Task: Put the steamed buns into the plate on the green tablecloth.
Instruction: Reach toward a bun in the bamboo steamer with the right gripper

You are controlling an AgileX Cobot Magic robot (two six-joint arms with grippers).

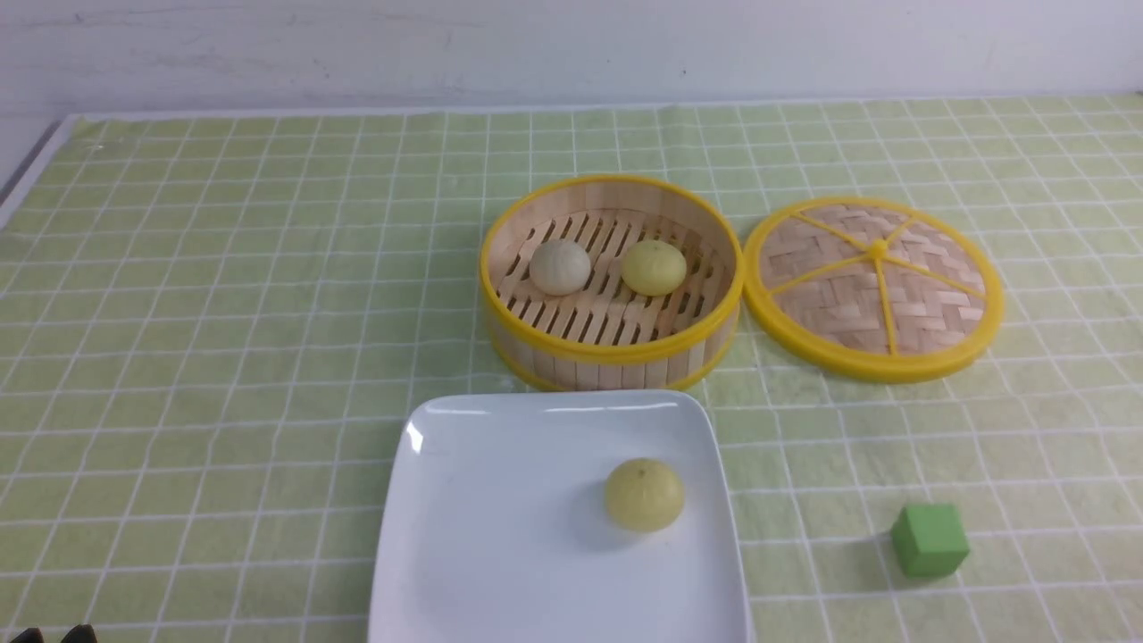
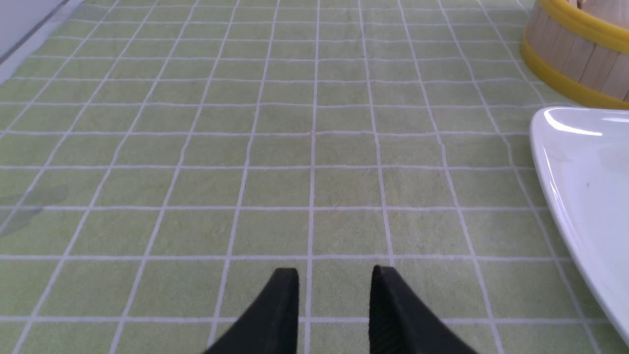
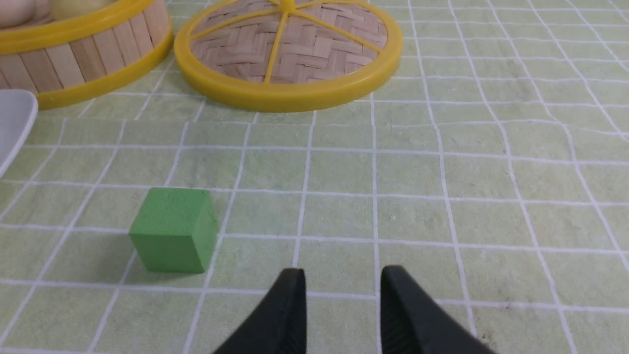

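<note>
One pale yellow steamed bun (image 1: 645, 494) lies on the white square plate (image 1: 500, 536), right of its middle. An off-white bun (image 1: 560, 266) and a second pale yellow bun (image 1: 654, 267) sit in the bamboo steamer basket (image 1: 612, 344) just behind the plate. All rest on the green tablecloth (image 1: 223, 357). My left gripper (image 2: 335, 270) hangs low over bare cloth left of the plate (image 2: 585, 196), its jaws drawn close with nothing between them. My right gripper (image 3: 344, 270) is the same over cloth right of the plate, out of the front view.
The woven round lid (image 1: 873, 286) lies flat right of the basket and shows in the right wrist view (image 3: 290, 49). A green cube (image 1: 930, 538) stands right of the plate, close to my right gripper (image 3: 174, 230). The cloth's left edge meets a grey strip (image 1: 27, 170).
</note>
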